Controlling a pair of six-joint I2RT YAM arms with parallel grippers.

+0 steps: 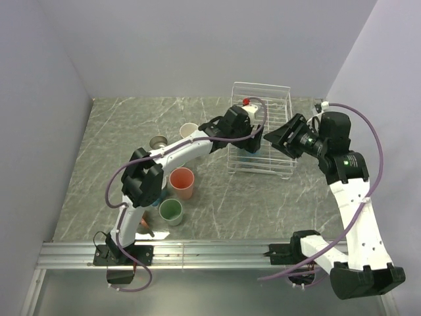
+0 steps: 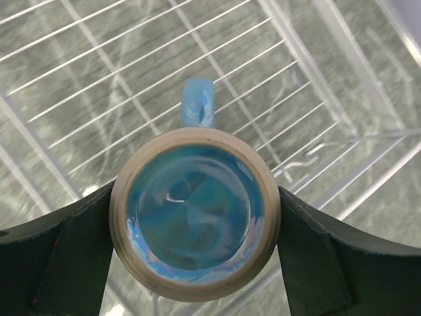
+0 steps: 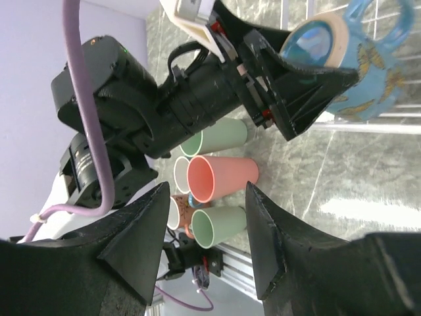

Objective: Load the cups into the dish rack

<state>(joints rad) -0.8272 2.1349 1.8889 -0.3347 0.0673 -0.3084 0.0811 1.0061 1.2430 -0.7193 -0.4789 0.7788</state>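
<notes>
My left gripper (image 1: 242,135) is shut on a blue cup (image 2: 195,220). It holds the cup upside down by its sides over the grid floor of the white wire dish rack (image 1: 263,84), with the handle (image 2: 197,108) pointing away. The right wrist view shows this cup (image 3: 348,62) with a butterfly pattern, gripped above the rack's wires (image 3: 368,122). My right gripper (image 1: 277,139) is open and empty beside the rack's right side. More cups stand on the table to the left: a salmon one (image 1: 182,183), a green one (image 1: 171,212), a cream one (image 1: 189,131) and a metallic one (image 1: 158,141).
The right wrist view shows the salmon cup (image 3: 220,178), two green cups (image 3: 220,224) (image 3: 220,138), a white one (image 3: 181,174) and an orange patterned one (image 3: 177,214) clustered near the left arm's base. A metal rail (image 1: 210,253) runs along the near edge. Walls close in left, back and right.
</notes>
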